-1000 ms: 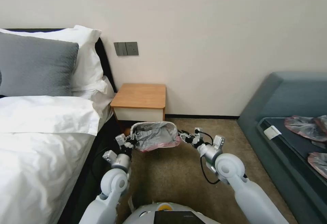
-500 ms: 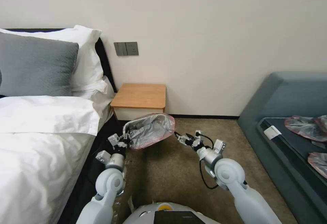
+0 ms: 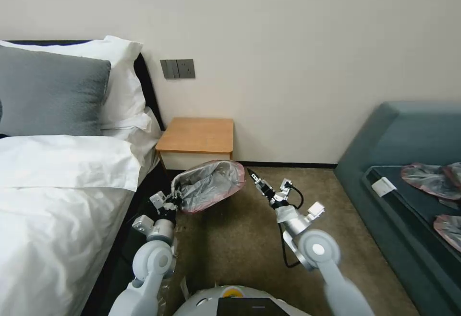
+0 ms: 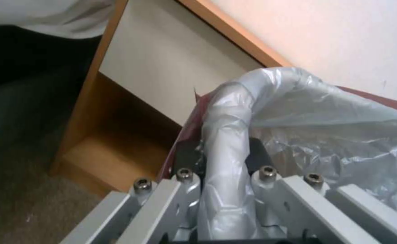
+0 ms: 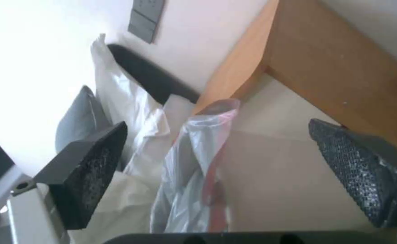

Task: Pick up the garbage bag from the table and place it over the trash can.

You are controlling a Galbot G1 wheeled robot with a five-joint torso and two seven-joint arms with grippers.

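Note:
The garbage bag [image 3: 209, 186], crinkly grey plastic with a pink-red rim, hangs open in front of the table [image 3: 197, 135], just above the carpet. My left gripper [image 3: 175, 200] is shut on the bag's left edge; in the left wrist view the bunched plastic [image 4: 228, 135] runs between its fingers. My right gripper [image 3: 253, 177] stands open just beside the bag's right rim and holds nothing. In the right wrist view the bag [image 5: 194, 162] hangs ahead between the spread fingers [image 5: 90, 162]. The trash can is hidden.
A bed [image 3: 57, 186] with white linen and pillows fills the left side, close to my left arm. A blue-grey sofa [image 3: 408, 138] on the right carries flat grey-pink bags [image 3: 427, 179]. Brown carpet [image 3: 240, 244] lies between them. Wall switches [image 3: 177, 68] sit above the table.
My right gripper let go of the bag's right edge, opened and rose. My left gripper moved left with the bag, which now hangs tilted from it alone.

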